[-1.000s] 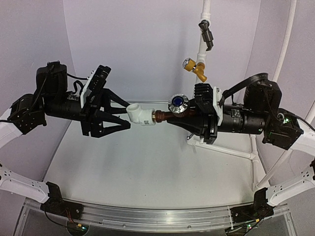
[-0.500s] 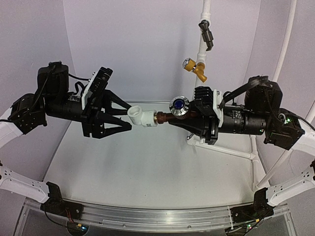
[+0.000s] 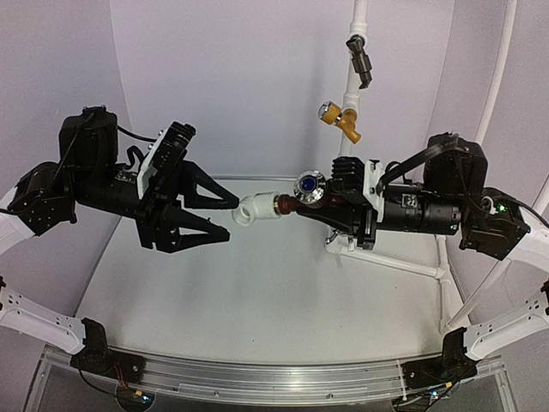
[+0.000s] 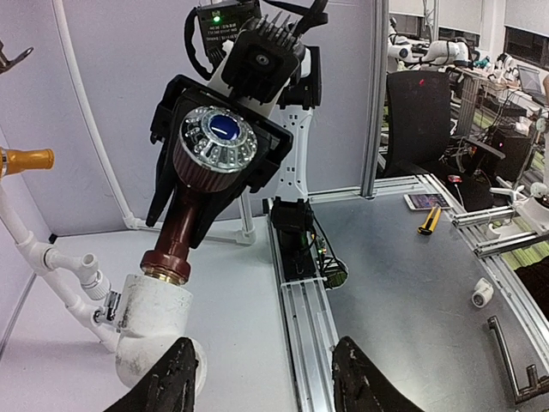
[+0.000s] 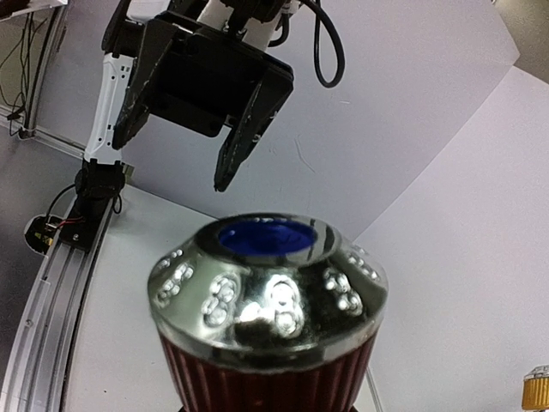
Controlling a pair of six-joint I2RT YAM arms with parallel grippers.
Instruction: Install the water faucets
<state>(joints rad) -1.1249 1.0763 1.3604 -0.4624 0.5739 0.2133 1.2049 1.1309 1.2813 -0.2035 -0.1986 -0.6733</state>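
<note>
The water faucet (image 3: pixel 296 202), dark reddish-brown with a round chrome knob and blue centre (image 3: pixel 309 184), hangs level above the table. My right gripper (image 3: pixel 333 208) is shut on its body. A white plastic elbow (image 3: pixel 255 209) sits on its threaded end. My left gripper (image 3: pixel 232 221) is open; its upper finger (image 3: pixel 225 201) touches the elbow's side while the lower one stands apart. In the left wrist view the elbow (image 4: pixel 153 319) rests against the left finger (image 4: pixel 176 382), and the gap between the jaws holds nothing. The knob (image 5: pixel 268 283) fills the right wrist view, hiding the right fingers.
On a white upright pipe (image 3: pixel 350 86) at the back are a yellow-brass valve (image 3: pixel 340 118) and, higher, a dark valve (image 3: pixel 361 58). A white pipe frame (image 3: pixel 403 266) lies on the table under the right arm. An aluminium rail (image 3: pixel 274 379) runs along the near edge.
My right gripper still holds the faucet much as before. The left gripper, which straddled the elbow, has drawn back slightly and tilted.
</note>
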